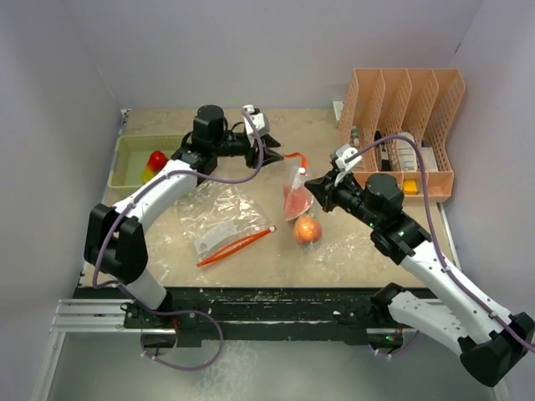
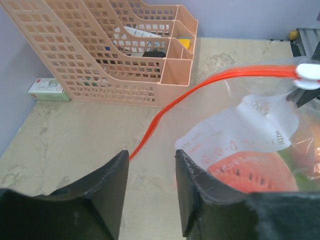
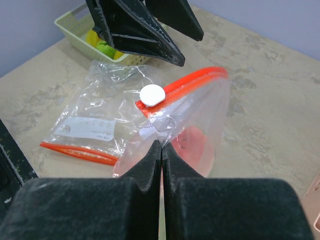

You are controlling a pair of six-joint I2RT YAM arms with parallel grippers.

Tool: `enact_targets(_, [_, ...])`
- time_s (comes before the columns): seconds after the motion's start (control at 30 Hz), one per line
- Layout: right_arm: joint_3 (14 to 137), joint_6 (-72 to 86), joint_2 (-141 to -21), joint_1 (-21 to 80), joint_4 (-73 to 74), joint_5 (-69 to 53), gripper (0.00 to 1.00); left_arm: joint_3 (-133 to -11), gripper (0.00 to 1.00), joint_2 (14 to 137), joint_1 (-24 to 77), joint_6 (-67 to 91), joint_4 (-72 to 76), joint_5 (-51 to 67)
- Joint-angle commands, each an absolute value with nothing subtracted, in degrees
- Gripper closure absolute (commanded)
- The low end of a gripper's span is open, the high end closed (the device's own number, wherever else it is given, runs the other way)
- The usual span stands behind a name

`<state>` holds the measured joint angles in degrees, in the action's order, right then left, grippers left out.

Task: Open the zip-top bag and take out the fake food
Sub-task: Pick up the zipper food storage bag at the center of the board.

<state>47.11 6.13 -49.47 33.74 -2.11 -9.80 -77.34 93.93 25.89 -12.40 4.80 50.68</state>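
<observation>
Now pinching clear wall of zip-top bag (image 3: 195, 105) w/ right tool (image 3: 161, 145), jaws shut tight, to prop it upright over the worktop (image 1: 359, 242) and turn orange zip strip (image 2: 220, 76) toward the other arm. Hovering at strip's loose end w/ left tool (image 2: 151, 155), jaws apart, prob. for tugging the mouth open. Inside bag: red fake food (image 3: 197, 145), peach pc. Out already: pcs in green bin (image 1: 117, 163).

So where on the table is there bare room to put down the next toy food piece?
Bare tabletop runs along the near edge, in front of the flat zip-top bag and the peach-coloured toy fruit. Another patch lies behind the held zip-top bag, up to the file organizer. The middle is crowded: both bags sit close together.
</observation>
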Motion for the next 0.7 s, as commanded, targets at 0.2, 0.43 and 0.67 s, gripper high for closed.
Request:
enact_targets(0.2, [50.3, 7.6, -51.5, 33.7, -4.3, -9.9, 1.0, -72.9, 0.2, 87.6, 28.7, -14.5, 14.2, 54.7])
enact_targets(0.43, [51.1, 6.8, -51.9, 33.7, -2.6, -10.9, 1.0, -74.6, 0.09, 88.5, 33.1, -21.9, 12.0, 55.3])
enact_targets(0.67, [51.5, 6.1, -51.2, 33.7, -0.7, -10.4, 1.0, -74.5, 0.11, 88.7, 35.9, -24.8, 14.1, 56.4])
